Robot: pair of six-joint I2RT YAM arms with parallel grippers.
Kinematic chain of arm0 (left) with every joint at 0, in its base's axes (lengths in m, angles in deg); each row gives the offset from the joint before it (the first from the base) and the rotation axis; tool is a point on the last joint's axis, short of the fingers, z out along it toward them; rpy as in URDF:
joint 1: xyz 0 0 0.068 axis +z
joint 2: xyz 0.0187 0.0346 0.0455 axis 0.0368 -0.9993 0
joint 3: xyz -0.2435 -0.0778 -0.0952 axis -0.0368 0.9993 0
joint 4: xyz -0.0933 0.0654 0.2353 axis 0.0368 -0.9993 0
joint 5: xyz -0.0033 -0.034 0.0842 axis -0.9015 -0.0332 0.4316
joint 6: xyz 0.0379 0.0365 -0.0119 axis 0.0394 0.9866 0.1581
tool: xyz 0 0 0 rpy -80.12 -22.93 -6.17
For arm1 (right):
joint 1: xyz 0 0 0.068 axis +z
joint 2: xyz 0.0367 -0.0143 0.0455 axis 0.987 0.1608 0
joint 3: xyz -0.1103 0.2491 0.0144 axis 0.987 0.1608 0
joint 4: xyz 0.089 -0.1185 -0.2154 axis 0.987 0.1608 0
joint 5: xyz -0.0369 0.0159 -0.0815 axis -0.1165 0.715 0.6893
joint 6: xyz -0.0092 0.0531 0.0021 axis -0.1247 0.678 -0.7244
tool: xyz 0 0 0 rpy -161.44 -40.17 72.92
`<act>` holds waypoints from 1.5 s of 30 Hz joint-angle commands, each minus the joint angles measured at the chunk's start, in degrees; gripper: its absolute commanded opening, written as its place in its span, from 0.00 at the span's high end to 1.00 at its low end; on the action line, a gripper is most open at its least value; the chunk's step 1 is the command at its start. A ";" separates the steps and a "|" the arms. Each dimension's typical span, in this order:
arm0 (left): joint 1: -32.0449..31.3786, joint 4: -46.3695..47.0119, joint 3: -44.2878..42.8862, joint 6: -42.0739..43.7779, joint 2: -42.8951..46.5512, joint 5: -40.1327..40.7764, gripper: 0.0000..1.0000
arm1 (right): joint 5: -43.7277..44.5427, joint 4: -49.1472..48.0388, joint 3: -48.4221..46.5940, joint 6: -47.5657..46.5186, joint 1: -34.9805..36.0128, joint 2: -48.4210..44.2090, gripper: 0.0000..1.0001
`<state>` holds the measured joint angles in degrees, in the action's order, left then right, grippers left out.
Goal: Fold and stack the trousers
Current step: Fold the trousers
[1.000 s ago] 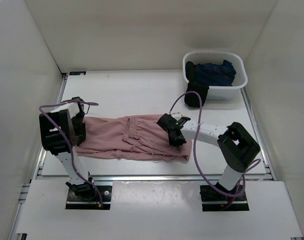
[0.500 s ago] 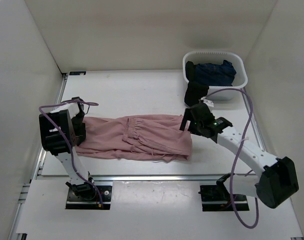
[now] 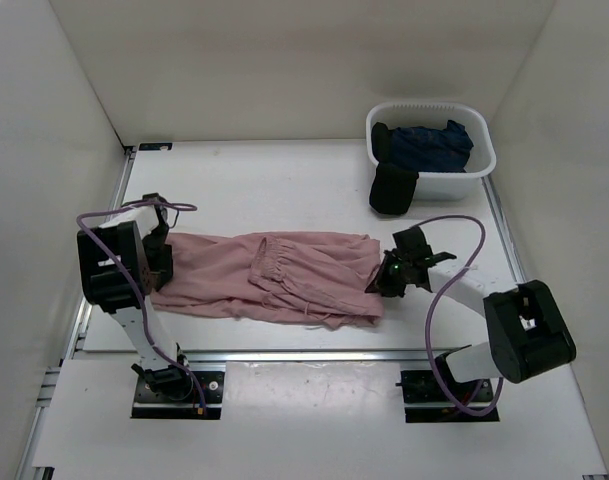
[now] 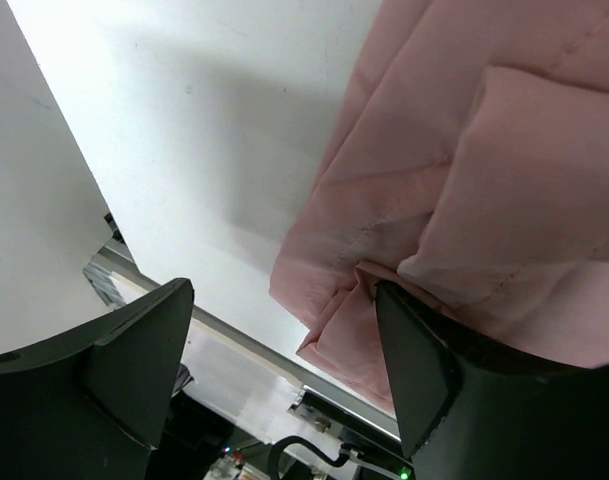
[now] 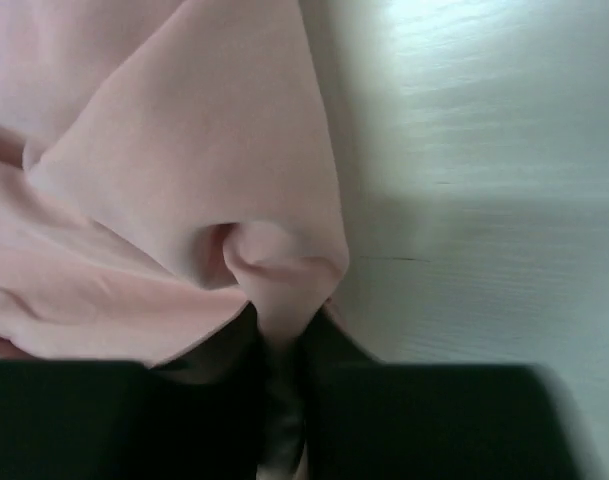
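On the table [image 3: 284,180], toward its near edge, the trousers [image 3: 274,275] lie stretched from left to right. My right gripper [image 5: 282,340] is clamped on a fold at their right end. My left gripper [image 4: 282,300] stands apart over their left hem.

Both arms are built alike: slim white links between chunky black joint housings. On the left arm [image 3: 109,265] a thin purple cable [image 3: 174,206] runs just behind the hand. The right arm [image 3: 524,335] carries a second cable [image 3: 452,219] of the same purple, and a small green light [image 3: 394,268] glows at its wrist. Each is bolted to a black base plate [image 3: 169,385]. The left gripper [image 4: 282,300] has broad, matte black fingers [image 4: 134,365] with bevelled edges. The right gripper [image 5: 284,330] is black too, blurred up close.
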<state>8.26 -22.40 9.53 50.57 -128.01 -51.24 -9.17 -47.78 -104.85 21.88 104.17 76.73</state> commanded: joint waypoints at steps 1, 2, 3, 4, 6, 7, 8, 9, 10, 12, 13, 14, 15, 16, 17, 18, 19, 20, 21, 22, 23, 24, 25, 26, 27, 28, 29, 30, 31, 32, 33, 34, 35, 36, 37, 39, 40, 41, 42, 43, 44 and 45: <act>-0.18 2.32 -0.29 -1.41 3.42 -2.30 0.14 | -4.56 1.51 1.93 2.25 -4.42 -2.85 0.96; -0.18 1.79 -0.99 -1.41 3.42 -2.91 0.12 | -4.56 3.19 1.93 2.25 -6.09 -3.99 1.00; -0.18 0.48 -1.87 -1.41 3.94 -4.04 0.12 | -4.56 4.94 0.54 1.30 -9.93 -5.48 1.00; -0.18 -0.23 -3.79 -1.41 4.47 -4.84 0.09 | -4.04 9.75 -0.61 0.50 -11.97 -8.98 1.00; -0.18 -2.60 -6.09 -1.41 5.87 -8.08 0.00 | -0.97 16.09 -3.94 -3.61 -17.41 -12.86 1.00; -0.18 -3.22 -8.36 -1.41 5.88 -8.97 0.00 | 1.57 23.52 -8.83 -5.38 -19.01 -15.84 1.00; -0.18 -3.23 -9.43 -1.41 6.75 -9.67 0.00 | 7.51 27.33 -11.92 -7.22 -20.77 -16.83 1.00; -0.18 -4.10 -10.48 -1.41 6.76 -10.38 0.00 | 10.79 31.03 -15.35 -11.85 -20.78 -17.36 1.00; -0.18 -5.24 -12.32 -1.41 7.37 -11.60 0.00 | 13.78 37.33 -22.60 -14.16 -20.78 -17.36 1.00; -0.18 -5.94 -13.56 -1.41 7.38 -12.23 0.00 | 17.66 42.55 -29.50 -19.77 -20.78 -16.06 1.00; -0.18 -5.95 -13.57 -1.41 7.38 -12.75 0.00 | 19.59 44.67 -35.71 -20.85 -20.00 -15.26 1.00; -0.18 -5.95 -13.57 -1.41 7.38 -12.76 0.00 | 19.61 48.43 -38.56 -21.73 -18.60 -14.21 1.00; -0.18 -5.95 -13.57 -1.41 7.38 -12.76 0.00 | 20.22 50.12 -41.37 -22.35 -17.28 -11.42 1.00; -0.18 -5.95 -13.57 -1.41 7.38 -12.15 0.00 | 20.23 51.70 -44.01 -22.36 -15.44 -9.73 1.00; -0.18 -5.95 -12.79 -1.41 6.77 -11.62 0.00 | 20.23 54.59 -49.43 -22.36 -10.46 -7.80 1.00; -0.18 -5.95 -12.78 -1.41 6.76 -11.61 0.00 | 19.44 55.57 -52.27 -22.36 -7.54 -3.43 1.00; -0.18 -5.95 -12.08 -1.41 6.76 -11.61 0.00 | 19.43 56.19 -54.82 -21.49 -4.47 -1.13 1.00; -0.18 -5.95 -11.55 -1.41 6.76 -11.61 0.00 | 18.91 56.72 -59.89 -20.87 1.83 1.42 1.00; -0.18 -5.95 -11.55 -1.41 6.76 -11.61 0.00 | 18.91 58.03 -62.38 -20.86 4.94 6.84 1.00; -0.18 -5.95 -11.55 -1.41 6.76 -11.09 0.00 | 18.91 58.74 -64.75 -20.34 7.75 9.85 1.00; -0.18 -5.95 -10.94 -1.41 6.76 -11.09 0.00 | 19.69 59.62 -69.39 -20.33 12.57 12.75 1.00; -0.18 -5.95 -10.93 -1.41 6.76 -11.09 0.00 | 20.48 61.28 -71.35 -20.33 14.70 18.52 1.00; -0.18 -5.95 -10.32 -1.41 6.76 -11.09 0.00 | 20.49 61.91 -73.02 -20.33 16.46 21.28 1.00; -0.18 -5.43 -10.32 -1.41 6.76 -10.48 0.00 | 21.36 63.39 -76.26 -20.33 19.09 26.27 1.00; -0.18 -5.42 -9.80 -1.41 6.76 -10.47 0.00 | 21.89 64.10 -78.03 -20.33 19.99 28.67 1.00; -0.18 -5.42 -9.79 -1.41 7.28 -10.47 0.00 | 21.11 64.11 -79.53 -20.33 20.69 30.87 1.00; -0.18 -5.42 -9.79 -1.41 7.29 -10.47 0.00 | 20.41 64.11 -82.07 -19.81 21.48 34.46 1.00; -0.18 -4.90 -9.18 -1.41 7.29 -10.47 0.00 | 19.71 63.41 -83.66 -19.81 21.49 36.14 1.00; -0.18 -4.90 -9.18 -1.41 7.29 -10.47 0.00 | 18.83 62.80 -85.33 -19.29 22.10 37.73 1.00; -0.18 -4.90 -9.18 -1.41 7.29 -10.47 0.00 | 18.30 62.27 -87.08 -18.41 22.11 40.53 1.00; -0.18 -4.90 -9.18 -1.41 7.29 -10.47 0.00 | 18.29 61.48 -91.02 -17.62 22.80 41.77 1.00; -0.18 -4.90 -9.18 -1.41 7.29 -10.47 0.00 | 17.77 60.60 -92.19 -16.83 22.81 42.74 1.00; -0.18 -4.90 -9.18 -1.41 7.29 -10.47 0.00 | 16.81 59.46 -92.81 -15.34 22.81 43.28 1.00; -0.18 -4.90 -9.18 -1.41 6.77 -10.47 0.00 | 15.75 57.97 -92.03 -14.54 22.81 43.28 1.00; -0.18 -4.90 -9.18 -1.41 6.76 -10.47 0.00 | 13.05 54.22 -90.89 -13.92 22.81 43.28 1.00; -0.18 -4.90 -8.56 -1.41 6.76 -10.47 0.00 | 10.66 50.59 -88.26 -12.09 22.81 41.62 1.00; -0.18 -4.90 -8.56 -1.41 6.76 -10.47 0.00 | 10.04 49.36 -87.29 -12.07 22.81 41.61 1.00; -0.18 -4.90 -8.04 -1.41 6.76 -10.47 0.00 | 10.03 49.34 -87.28 -11.38 22.81 41.61 0.99; -0.18 -4.37 -8.03 -1.41 6.76 -10.47 0.00 | 10.03 49.34 -87.28 -11.37 22.81 42.13 0.95; -0.18 -4.37 -8.03 -1.41 6.76 -10.47 0.00 | 10.03 49.87 -88.76 -11.37 22.81 43.36 0.85; -0.18 -4.37 -8.03 -1.41 6.24 -10.47 0.00 | 8.81 49.87 -88.77 -11.37 22.81 43.89 0.57; -0.18 -4.37 -8.03 -1.41 6.23 -10.47 0.00 | 7.49 49.87 -89.47 -13.02 22.81 44.42 0.43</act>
<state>8.26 -27.91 1.31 49.54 -122.74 -61.97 2.72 4.02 -192.39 9.29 126.90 121.64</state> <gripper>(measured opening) 0.998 0.456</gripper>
